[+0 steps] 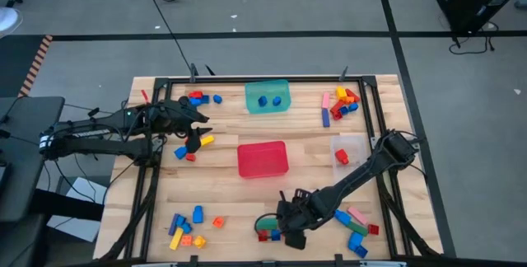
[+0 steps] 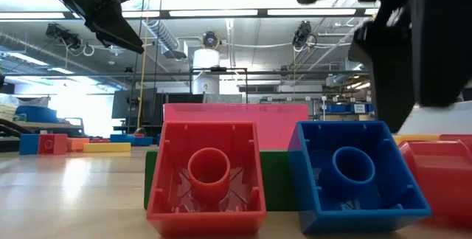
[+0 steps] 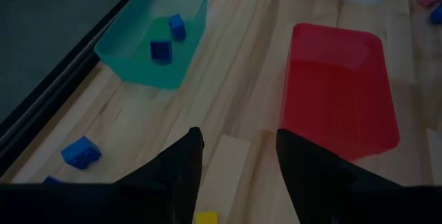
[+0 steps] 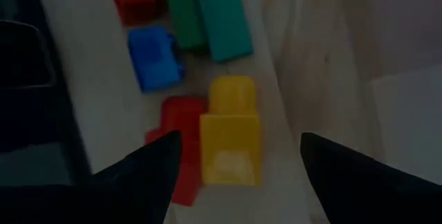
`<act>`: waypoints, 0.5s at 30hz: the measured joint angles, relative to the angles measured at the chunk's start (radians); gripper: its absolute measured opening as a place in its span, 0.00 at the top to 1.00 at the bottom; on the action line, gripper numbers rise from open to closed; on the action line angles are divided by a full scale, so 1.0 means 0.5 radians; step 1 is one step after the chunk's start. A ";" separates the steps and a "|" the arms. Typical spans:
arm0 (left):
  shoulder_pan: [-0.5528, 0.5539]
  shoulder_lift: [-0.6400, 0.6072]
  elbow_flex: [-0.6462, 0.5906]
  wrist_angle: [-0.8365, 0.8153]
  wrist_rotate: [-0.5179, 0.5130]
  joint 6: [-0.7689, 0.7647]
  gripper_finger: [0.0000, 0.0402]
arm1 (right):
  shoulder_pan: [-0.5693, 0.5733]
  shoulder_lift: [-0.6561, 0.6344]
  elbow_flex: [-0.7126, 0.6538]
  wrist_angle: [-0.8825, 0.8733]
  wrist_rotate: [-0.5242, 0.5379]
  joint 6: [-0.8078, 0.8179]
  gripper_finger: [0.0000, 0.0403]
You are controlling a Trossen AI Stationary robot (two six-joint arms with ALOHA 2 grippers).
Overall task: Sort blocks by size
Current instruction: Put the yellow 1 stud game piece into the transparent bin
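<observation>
From above, the right pincer [image 1: 290, 236] hangs over glossy plastic blocks [image 1: 268, 235] at the wooden bench's [image 1: 222, 197] near edge, while its wrist view shows its fingers [image 4: 145, 172] spread wide around a studded yellow block [image 4: 231, 131], the left pincer [image 1: 196, 127] half-open, empty.

Wooden table [image 1: 222, 193] — lying on it: teal tub [image 1: 268, 96], red tub [image 1: 263, 159], clear tub [image 1: 349, 150] and scattered blocks [image 1: 188, 227].
</observation>
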 joint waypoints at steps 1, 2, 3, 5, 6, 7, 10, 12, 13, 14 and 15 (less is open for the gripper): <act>0.000 0.000 0.001 0.000 0.000 0.000 0.52 | -0.003 0.000 -0.015 0.007 0.010 -0.011 0.25; 0.000 0.000 0.000 0.000 0.000 -0.002 0.52 | -0.005 0.000 -0.030 0.011 0.027 -0.021 0.26; 0.000 0.000 0.000 0.000 0.000 -0.003 0.52 | -0.005 0.000 -0.045 0.011 0.045 -0.029 0.26; 0.000 0.000 0.000 0.000 0.000 -0.005 0.52 | -0.005 -0.002 -0.068 0.032 0.049 -0.044 0.28; 0.000 0.000 0.000 0.000 0.000 -0.005 0.52 | -0.005 -0.004 -0.078 0.034 0.049 -0.048 0.29; 0.000 0.000 0.000 0.000 0.000 -0.006 0.52 | -0.006 -0.006 -0.079 0.021 0.050 -0.053 0.30; 0.000 0.000 0.000 0.000 0.000 -0.010 0.52 | -0.016 -0.012 -0.078 -0.067 0.051 -0.038 0.32; 0.000 0.000 0.001 0.000 0.000 -0.010 0.52 | -0.030 -0.018 -0.078 -0.112 0.049 0.003 0.34; 0.000 0.000 0.000 0.000 0.000 -0.011 0.52 | -0.037 -0.018 -0.078 -0.116 0.042 0.009 0.34; 0.000 0.000 0.000 0.000 0.000 -0.012 0.52 | -0.044 -0.018 -0.075 -0.120 0.028 0.010 0.35; 0.000 0.000 0.000 0.000 0.000 -0.020 0.52 | -0.048 -0.017 -0.069 -0.123 0.011 0.010 0.35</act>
